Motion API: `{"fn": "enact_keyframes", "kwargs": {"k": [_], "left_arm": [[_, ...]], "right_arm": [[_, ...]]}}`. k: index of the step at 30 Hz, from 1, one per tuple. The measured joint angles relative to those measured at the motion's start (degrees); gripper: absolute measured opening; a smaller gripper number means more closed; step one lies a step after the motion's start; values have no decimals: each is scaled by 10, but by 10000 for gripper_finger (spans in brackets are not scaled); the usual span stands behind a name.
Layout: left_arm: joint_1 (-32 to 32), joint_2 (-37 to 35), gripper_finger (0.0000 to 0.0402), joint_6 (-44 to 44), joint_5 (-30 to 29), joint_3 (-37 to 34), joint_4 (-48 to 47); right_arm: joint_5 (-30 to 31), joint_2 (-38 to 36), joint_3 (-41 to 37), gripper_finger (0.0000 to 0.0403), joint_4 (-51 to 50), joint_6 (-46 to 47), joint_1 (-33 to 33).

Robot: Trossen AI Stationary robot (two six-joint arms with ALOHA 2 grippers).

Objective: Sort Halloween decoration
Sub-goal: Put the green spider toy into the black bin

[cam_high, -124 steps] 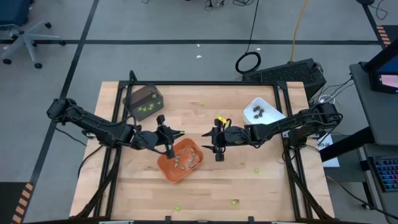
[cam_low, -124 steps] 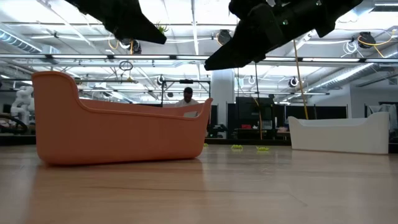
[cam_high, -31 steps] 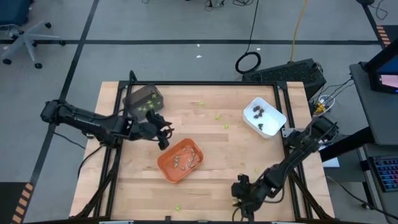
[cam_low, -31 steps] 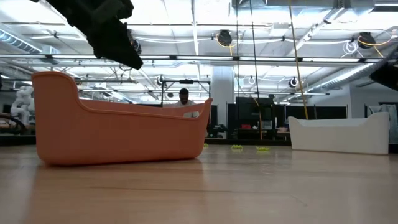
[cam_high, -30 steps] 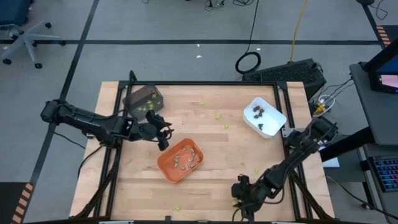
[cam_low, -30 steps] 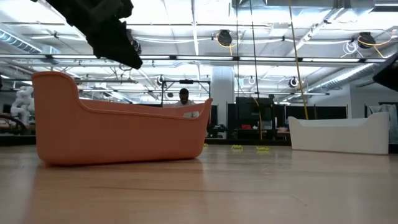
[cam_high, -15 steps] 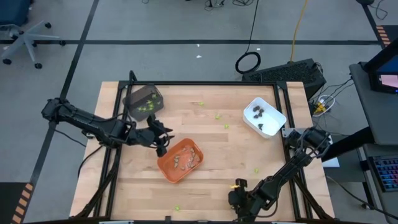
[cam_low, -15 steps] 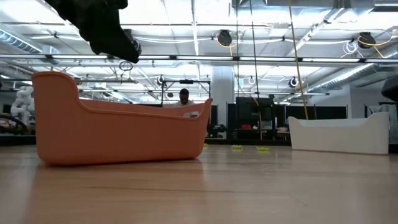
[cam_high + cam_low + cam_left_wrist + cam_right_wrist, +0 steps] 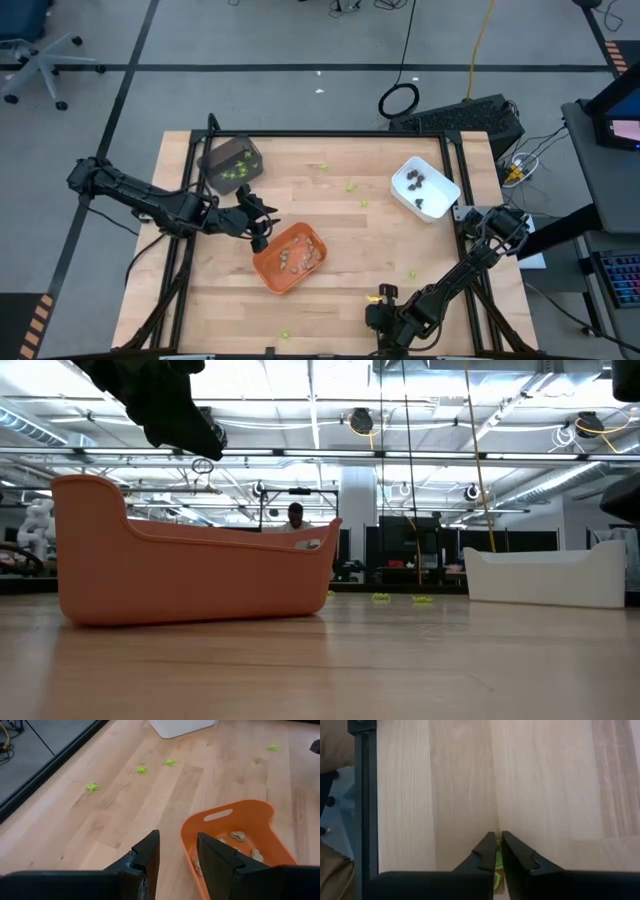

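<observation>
My right gripper (image 9: pixel 380 322) stands at the table's near edge, pointing steeply down, shut on a lime-green decoration piece (image 9: pixel 496 861). My left gripper (image 9: pixel 262 232) hovers open and holding nothing, just off the left far rim of the orange tray (image 9: pixel 272 270); its fingers (image 9: pixel 150 851) frame bare wood. The orange tray holds tan-grey pieces (image 9: pixel 239 835). The white tray (image 9: pixel 440 170) holds dark brown pieces (image 9: pixel 416 182). The dark grey tray (image 9: pixel 215 158) holds lime-green pieces (image 9: pixel 236 174). My right gripper pinches the small lime-green piece (image 9: pixel 496 861) between its two fingertips. The fingers come from above, slanting steeply down onto the wood. Only a sliver of green shows between them, so I cannot tell whether the piece is off the table.
Loose lime-green pieces lie on the wood at the far middle (image 9: pixel 322 167), (image 9: pixel 350 186), (image 9: pixel 364 203), at the right (image 9: pixel 412 273) and near the front edge (image 9: pixel 285 335). The black frame rail (image 9: pixel 367 795) runs close beside my right gripper.
My right gripper has sunk and tipped more steeply down, shifting a long way toward the table's near edge. My left gripper has swung slightly to the left. The trays and the loose pieces have stayed where they were.
</observation>
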Motion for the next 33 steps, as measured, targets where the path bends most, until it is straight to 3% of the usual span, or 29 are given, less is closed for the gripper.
{"fn": "enact_keyframes", "kwargs": {"k": [10,19,26,29,33], "left_arm": [[0,0,129,0,0,0,-1],[0,1,129,-1,0,0,4],[-14,11,129,-1,-2,0,14],[-19,18,129,-1,-5,0,25],[-23,30,129,0,-7,0,33]], "right_arm": [[20,-20,-3,1,-2,-17,-15],[91,-86,-3,0,4,-123,-38],[68,-105,-2,0,3,-135,-43],[46,-92,-2,13,5,-134,-43],[48,-72,-2,61,4,-121,-41]]}}
